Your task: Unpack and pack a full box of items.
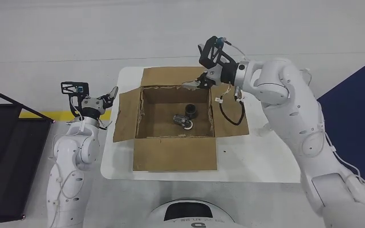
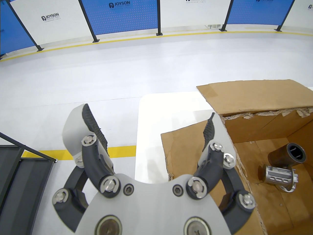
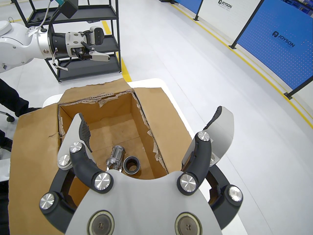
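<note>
Right pincer released, left pincer released, one open cardboard box, inside one dark sleeve, one silver cylinder

1. The open brown cardboard box stands on the white rounded table, flaps spread outward.
2. On the box floor, near its middle, the short dark metal cylinder lies just behind the silver ribbed metal part.
3. The left gripper hangs left of the box's left flap.
4. The right gripper hangs over the box's far right corner.
5. The black metal rack stands on the floor, left of the table.
</note>
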